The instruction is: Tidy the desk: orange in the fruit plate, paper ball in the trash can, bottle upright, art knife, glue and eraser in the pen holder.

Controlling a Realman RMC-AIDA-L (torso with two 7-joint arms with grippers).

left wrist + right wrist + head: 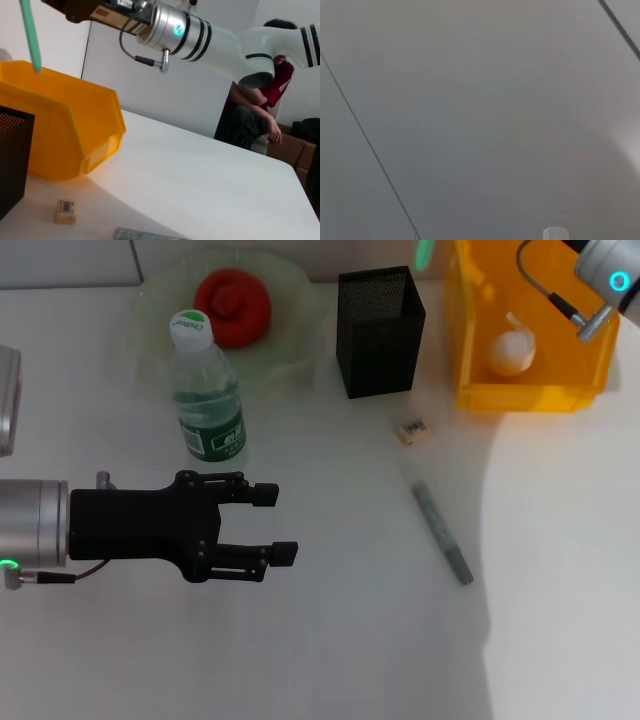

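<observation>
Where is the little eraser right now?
In the head view, the eraser lies on the table on the robot's right, just in front of the pen holder and near the trash can.

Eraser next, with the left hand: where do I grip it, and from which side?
The eraser lies flat and alone on the table, right of the open left hand. Come straight down and pinch its two short sides; the pen holder stands clear behind it.

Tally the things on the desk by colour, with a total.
Red-orange: 1, orange
Pale green: 1, fruit plate
Clear: 1, bottle
Black: 1, pen holder
Orange-yellow: 1, trash can
White: 1, paper ball
Tan: 1, eraser
Grey: 1, pen-like stick
Total: 8
</observation>
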